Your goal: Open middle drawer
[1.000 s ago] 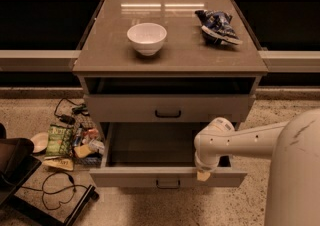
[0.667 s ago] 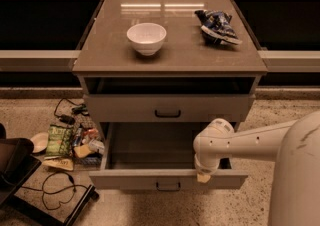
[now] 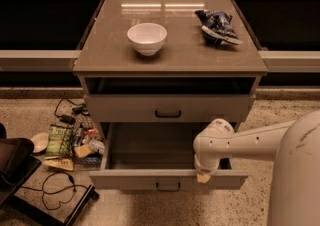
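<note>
The middle drawer (image 3: 150, 179) is pulled far out of the grey-beige cabinet (image 3: 170, 55). Its inside looks empty, and its small black handle (image 3: 168, 186) faces me. Above it, the taller top drawer (image 3: 125, 109) is closed, with a black handle (image 3: 168, 114). The lowest drawer is hidden under the open one. My gripper (image 3: 202, 176) hangs from the white arm (image 3: 235, 142) at the top edge of the open drawer's front, right of the handle.
A white bowl (image 3: 146, 38) and a blue snack bag (image 3: 217, 26) lie on the cabinet top. Snack packets (image 3: 60, 141), small items and black cables (image 3: 57, 190) litter the floor at the left. A dark object (image 3: 12, 162) sits at the far left.
</note>
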`<state>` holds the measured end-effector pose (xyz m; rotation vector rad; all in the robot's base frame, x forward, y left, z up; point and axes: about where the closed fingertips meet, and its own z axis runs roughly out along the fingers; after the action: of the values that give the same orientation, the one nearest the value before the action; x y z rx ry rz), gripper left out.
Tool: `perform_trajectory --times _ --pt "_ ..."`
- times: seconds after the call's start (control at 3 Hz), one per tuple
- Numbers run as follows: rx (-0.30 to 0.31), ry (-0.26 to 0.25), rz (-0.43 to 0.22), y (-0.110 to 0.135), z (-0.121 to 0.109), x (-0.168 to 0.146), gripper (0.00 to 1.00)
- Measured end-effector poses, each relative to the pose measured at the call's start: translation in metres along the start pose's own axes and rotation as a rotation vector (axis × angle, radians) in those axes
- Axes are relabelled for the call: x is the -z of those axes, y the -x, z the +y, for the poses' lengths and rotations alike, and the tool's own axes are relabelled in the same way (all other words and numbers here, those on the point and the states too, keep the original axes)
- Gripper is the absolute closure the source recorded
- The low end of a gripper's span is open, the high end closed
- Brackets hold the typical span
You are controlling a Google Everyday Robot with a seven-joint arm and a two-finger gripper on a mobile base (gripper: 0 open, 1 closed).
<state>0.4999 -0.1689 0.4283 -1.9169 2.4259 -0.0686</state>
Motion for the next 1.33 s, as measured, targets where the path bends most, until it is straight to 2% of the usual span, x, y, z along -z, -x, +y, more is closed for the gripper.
perform_trajectory --times 0.33,1.0,1.33 --pt "0.0 0.003 0.001 -0.0006 0.0014 -0.0015 0.5" --pt "0.001 0.008 0.003 -0.0013 0.0032 -0.0034 0.04" --pt "0.001 0.009 0.003 -0.0015 0.0037 -0.0039 0.0"
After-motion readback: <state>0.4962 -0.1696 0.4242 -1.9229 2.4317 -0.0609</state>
